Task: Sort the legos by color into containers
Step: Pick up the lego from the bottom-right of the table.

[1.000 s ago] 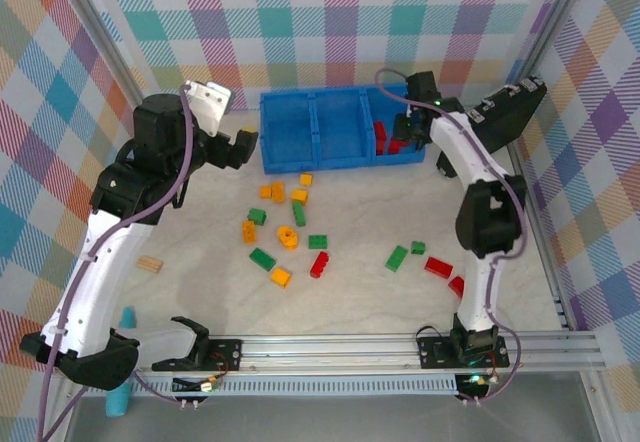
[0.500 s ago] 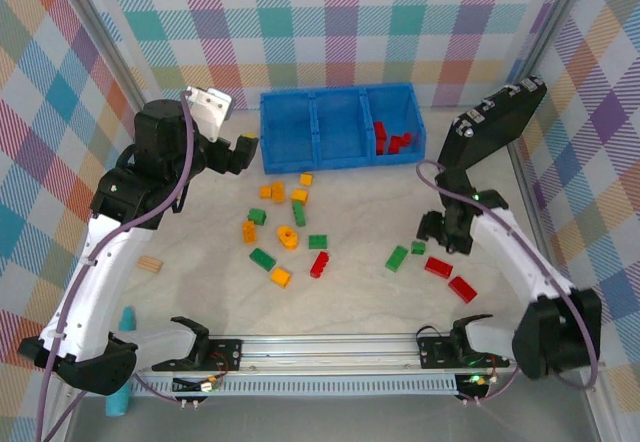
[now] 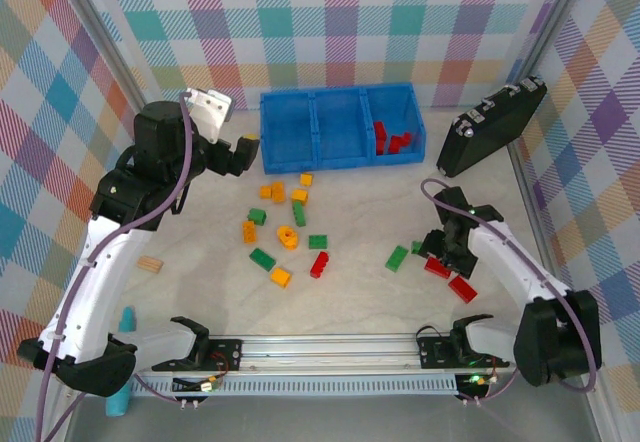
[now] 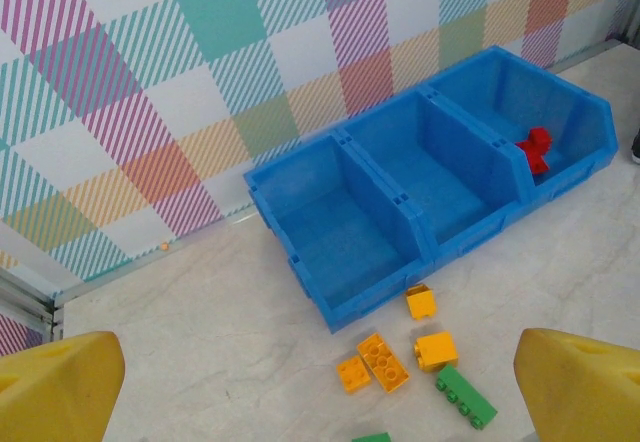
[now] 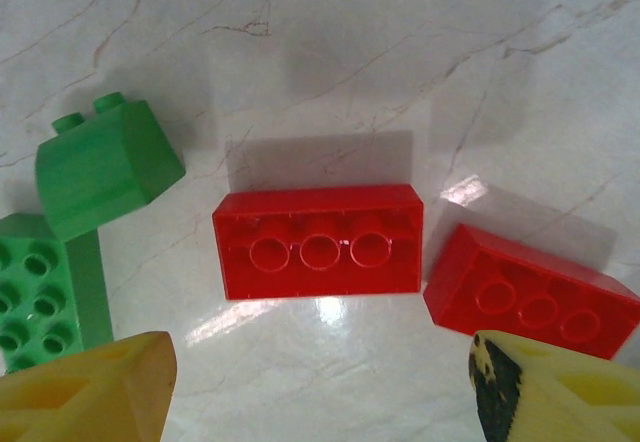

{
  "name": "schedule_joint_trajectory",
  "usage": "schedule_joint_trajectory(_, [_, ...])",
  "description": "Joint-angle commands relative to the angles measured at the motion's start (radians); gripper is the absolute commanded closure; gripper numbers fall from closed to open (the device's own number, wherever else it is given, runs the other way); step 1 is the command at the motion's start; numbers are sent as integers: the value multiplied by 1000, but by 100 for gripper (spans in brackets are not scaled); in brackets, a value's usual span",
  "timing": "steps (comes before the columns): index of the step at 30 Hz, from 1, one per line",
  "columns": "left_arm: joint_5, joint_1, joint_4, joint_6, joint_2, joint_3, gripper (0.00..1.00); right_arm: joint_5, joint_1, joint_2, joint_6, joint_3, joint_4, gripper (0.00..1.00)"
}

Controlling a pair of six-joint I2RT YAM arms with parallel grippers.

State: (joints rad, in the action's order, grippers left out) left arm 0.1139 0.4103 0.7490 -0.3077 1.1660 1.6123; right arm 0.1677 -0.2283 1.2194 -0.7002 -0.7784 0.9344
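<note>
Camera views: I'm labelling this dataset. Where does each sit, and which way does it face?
Top external: above and behind the bases, looking down on the table; left gripper and right gripper show.
Left wrist: on the left arm, facing the blue tray; its yellow fingertips at the bottom corners.
Right wrist: straight down on a red lego; fingertips at the bottom.
Shared: top and left wrist both show the tray.

We look down from above and behind on the whole table (image 3: 200, 292), the blue tray (image 3: 290, 134) at its far side. Our left wrist view faces that same tray slantwise from near its left end. Our right wrist view stares steeply down, very close, at a red brick (image 5: 318, 242) well in front of the tray's right end, also in the top view.
</note>
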Motion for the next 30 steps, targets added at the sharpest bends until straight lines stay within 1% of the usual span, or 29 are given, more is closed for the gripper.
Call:
schedule_joint_trajectory(1, [3, 7, -33, -4, -27, -17, 0, 4, 1, 39, -14, 13, -63, 23])
schedule_joint_trajectory(11, [7, 7, -38, -8, -24, -29, 0, 31, 8, 173, 22, 10, -115, 20])
schedule_joint_trajectory(20, [12, 7, -30, -10, -6, -15, 0, 56, 9, 230, 39, 16, -134, 21])
schedule_joint_trajectory(23, [9, 7, -30, -10, 0, -13, 0, 53, 9, 242, 41, 9, -136, 28])
schedule_joint_trajectory(28, [9, 7, -29, -11, 3, -11, 0, 47, 9, 259, 47, 3, -135, 50])
schedule_joint_trajectory(30, [14, 7, -28, -14, 1, -11, 0, 46, 9, 262, 50, 2, -134, 57])
